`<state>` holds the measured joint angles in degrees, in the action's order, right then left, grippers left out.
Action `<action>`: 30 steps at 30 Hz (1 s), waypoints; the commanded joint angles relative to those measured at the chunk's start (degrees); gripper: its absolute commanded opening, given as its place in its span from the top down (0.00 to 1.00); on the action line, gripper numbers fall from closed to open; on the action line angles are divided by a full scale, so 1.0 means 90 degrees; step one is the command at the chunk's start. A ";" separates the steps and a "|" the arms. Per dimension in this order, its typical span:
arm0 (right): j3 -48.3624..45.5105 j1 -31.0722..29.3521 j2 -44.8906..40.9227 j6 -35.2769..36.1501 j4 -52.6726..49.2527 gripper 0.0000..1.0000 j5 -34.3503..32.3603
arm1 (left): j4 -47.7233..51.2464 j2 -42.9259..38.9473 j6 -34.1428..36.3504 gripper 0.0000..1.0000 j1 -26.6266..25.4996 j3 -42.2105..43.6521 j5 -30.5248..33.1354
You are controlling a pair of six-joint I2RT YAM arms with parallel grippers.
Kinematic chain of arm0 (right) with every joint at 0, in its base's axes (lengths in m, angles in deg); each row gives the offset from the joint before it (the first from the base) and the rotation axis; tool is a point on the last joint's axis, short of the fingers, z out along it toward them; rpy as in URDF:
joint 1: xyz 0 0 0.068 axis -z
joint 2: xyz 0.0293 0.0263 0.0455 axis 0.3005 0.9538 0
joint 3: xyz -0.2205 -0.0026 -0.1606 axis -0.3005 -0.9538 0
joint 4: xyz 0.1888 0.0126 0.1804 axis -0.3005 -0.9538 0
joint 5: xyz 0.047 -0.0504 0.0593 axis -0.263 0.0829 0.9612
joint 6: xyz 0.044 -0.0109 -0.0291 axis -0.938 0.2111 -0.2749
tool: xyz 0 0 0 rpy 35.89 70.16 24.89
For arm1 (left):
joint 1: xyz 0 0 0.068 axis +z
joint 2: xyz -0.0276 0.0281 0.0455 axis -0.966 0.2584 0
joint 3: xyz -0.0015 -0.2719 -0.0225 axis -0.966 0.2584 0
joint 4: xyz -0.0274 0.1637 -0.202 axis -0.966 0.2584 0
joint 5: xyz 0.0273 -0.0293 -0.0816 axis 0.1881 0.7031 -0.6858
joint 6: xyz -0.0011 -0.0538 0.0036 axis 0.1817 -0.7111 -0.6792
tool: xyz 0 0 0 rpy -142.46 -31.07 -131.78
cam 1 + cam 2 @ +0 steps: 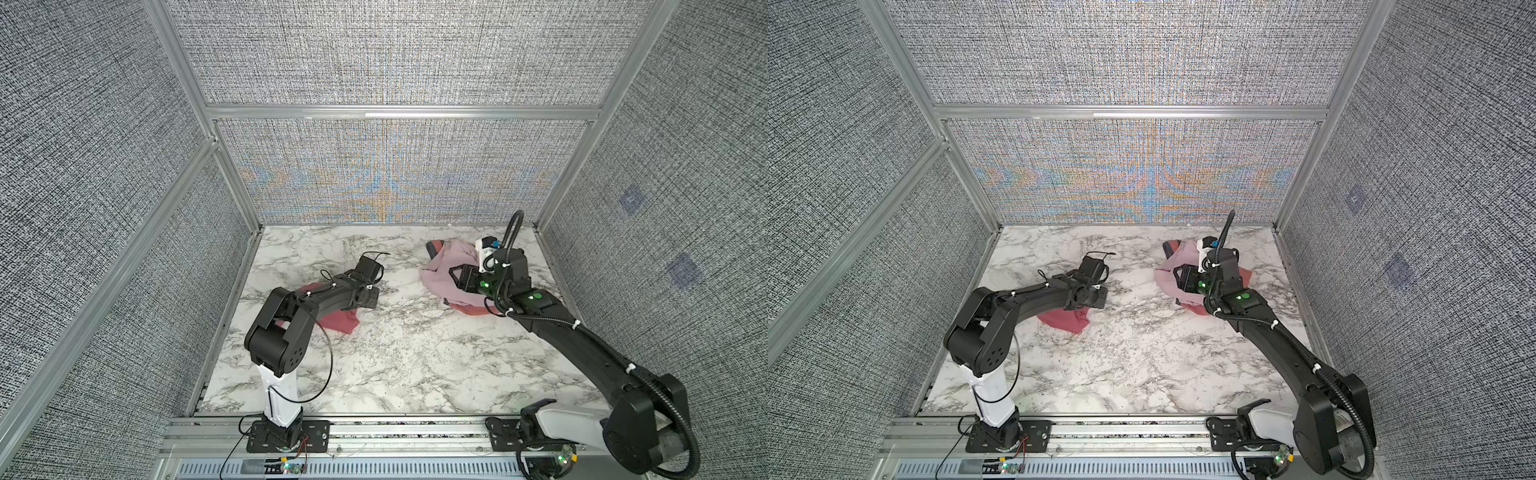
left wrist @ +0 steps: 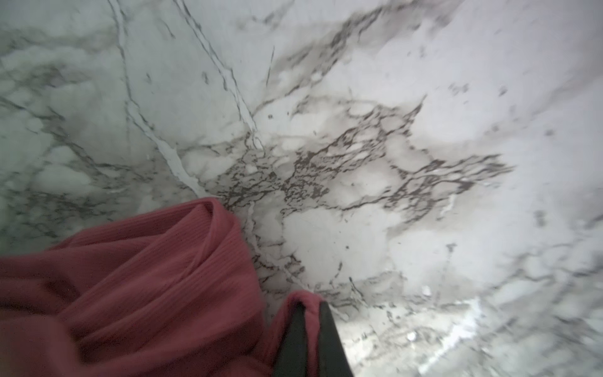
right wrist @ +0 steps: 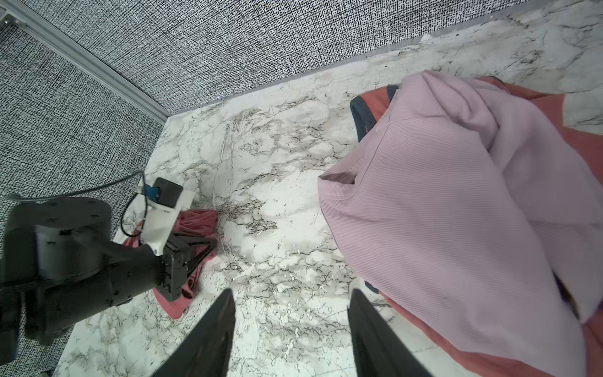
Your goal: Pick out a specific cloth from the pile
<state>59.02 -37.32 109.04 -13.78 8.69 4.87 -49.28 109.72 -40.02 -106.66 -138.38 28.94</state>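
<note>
A dusty rose-red cloth (image 1: 337,323) of thin, finely ribbed jersey is being pinched by the jaws of the left arm (image 2: 311,303), which are being pressed together on a small raised fold at the fabric's edge, as seen in the left wrist view. The rest of the garment is being seen crumpled in soft, rounded folds on the white, grey-veined marble-patterned bench (image 1: 415,357). In both top views it is on the left side and is being partly hidden by the black forearm.

The cloth is being shown well apart from the pile (image 1: 440,276), heaped near the far right corner of the bench. On top of that pile, a pale lilac-pink cloth (image 3: 456,212) of fine rib knit with a stitched hem is being shown draped in broad folds over a flatter salmon-coral cloth (image 3: 587,147), whose edges are being exposed around it. A narrow dark grey-blue piece (image 3: 358,119), curved like a band, is being seen at the pile's far edge, against the salmon-coral fabric.

The jaws of the right arm (image 3: 292,290) are being held apart with nothing between them, the two dark, tapering fingers being poised over bare bench just beside the lilac-pink hem. The bench is being enclosed on three sides by woven grey fabric panels (image 1: 395,54) in aluminium framing (image 1: 403,111).
</note>
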 commanded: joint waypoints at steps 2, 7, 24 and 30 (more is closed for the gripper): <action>0.0047 0.0016 -0.0017 -0.0090 0.0073 0.43 0.0078 | -0.0185 -0.0735 -0.0229 1.00 0.0009 -0.0177 -0.0231; 0.0057 0.0008 -0.0028 -0.0163 0.0100 0.43 0.0133 | -0.0244 -0.1697 -0.0526 1.00 0.0029 -0.0201 -0.0164; 0.0211 0.0016 0.0112 -0.0218 0.0239 0.43 0.0366 | -0.0880 -0.4968 -0.1427 1.00 0.1707 0.3193 -0.0119; 0.0358 0.0010 0.0248 -0.0208 0.0223 0.43 0.0463 | -0.1284 -0.5216 -0.1853 1.00 0.2300 0.4172 -0.0030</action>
<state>61.46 -37.13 110.94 -15.29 10.09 8.31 -57.26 62.79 -54.21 -86.99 -102.60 28.50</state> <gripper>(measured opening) 0.576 0.084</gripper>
